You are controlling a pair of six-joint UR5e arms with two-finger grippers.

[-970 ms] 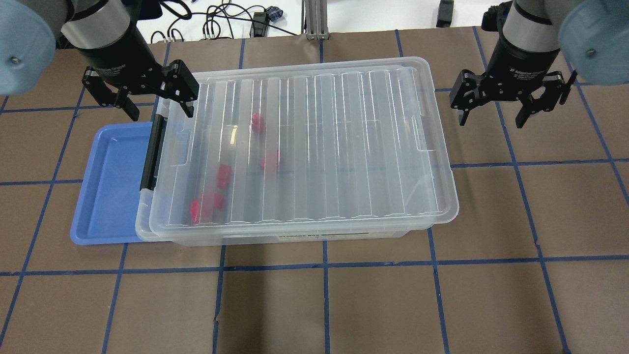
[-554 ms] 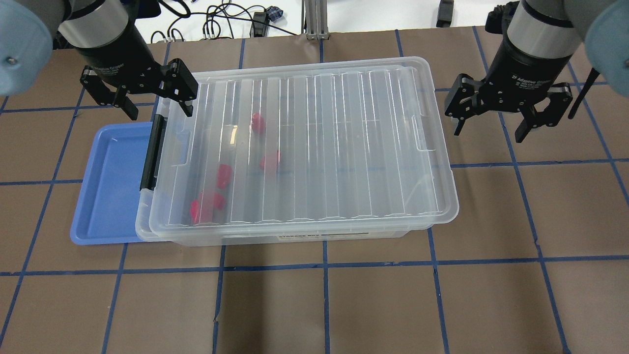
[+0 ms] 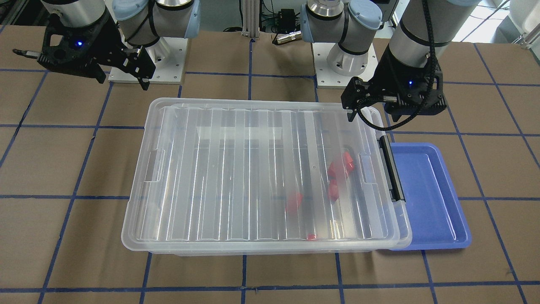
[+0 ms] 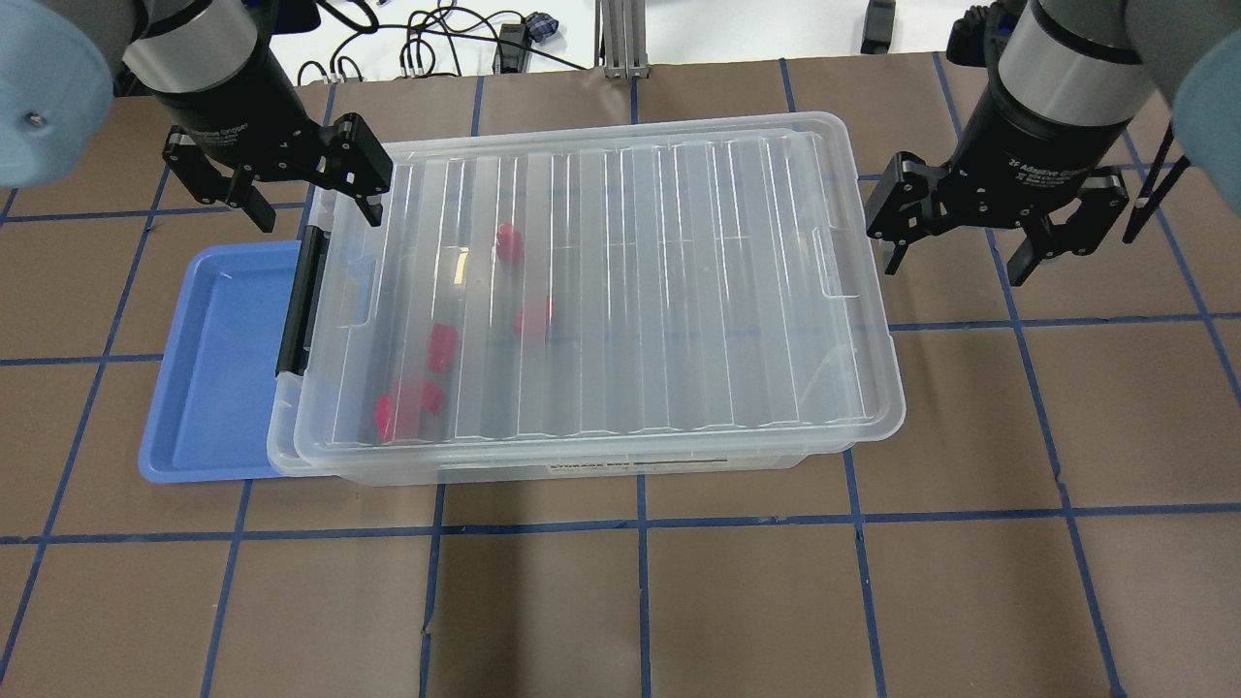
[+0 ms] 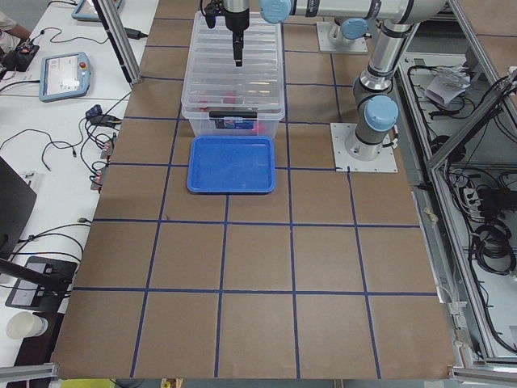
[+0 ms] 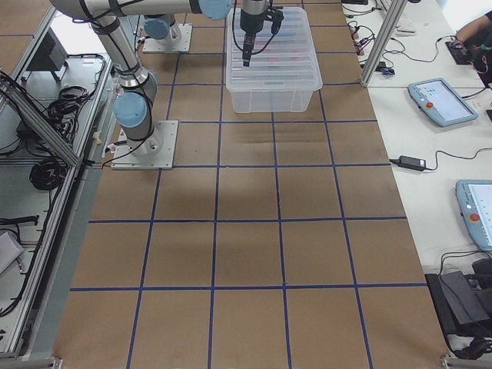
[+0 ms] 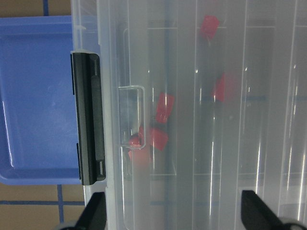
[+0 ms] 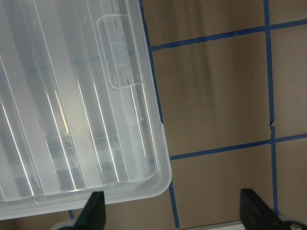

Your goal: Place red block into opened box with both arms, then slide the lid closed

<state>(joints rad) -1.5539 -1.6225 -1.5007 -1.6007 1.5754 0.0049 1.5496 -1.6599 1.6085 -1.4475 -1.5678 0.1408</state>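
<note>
The clear box (image 4: 281, 427) stands mid-table with the ribbed lid (image 4: 659, 291) lying on it. The lid sits slightly toward the right, so a narrow strip of rim shows by the black handle (image 4: 296, 310). Several red blocks (image 4: 532, 317) lie inside near the handle end, seen through the lid (image 7: 216, 143) in the left wrist view as well (image 7: 164, 108). My left gripper (image 4: 318, 219) hangs open over the box's far corner at the handle end. My right gripper (image 4: 953, 271) is open beside the box's right end and holds nothing, its fingers (image 8: 259, 211) over bare table off the lid's corner (image 8: 158, 177).
A blue tray (image 4: 218, 368) lies against the box's handle end, partly under it, with nothing showing in it. Brown paper with blue tape lines covers the table (image 4: 640, 601). Cables and a metal post (image 4: 620, 39) are at the far edge.
My right gripper has shifted left toward the box's right end and a little nearer in the view. The left gripper, lid and blocks have hardly moved.
</note>
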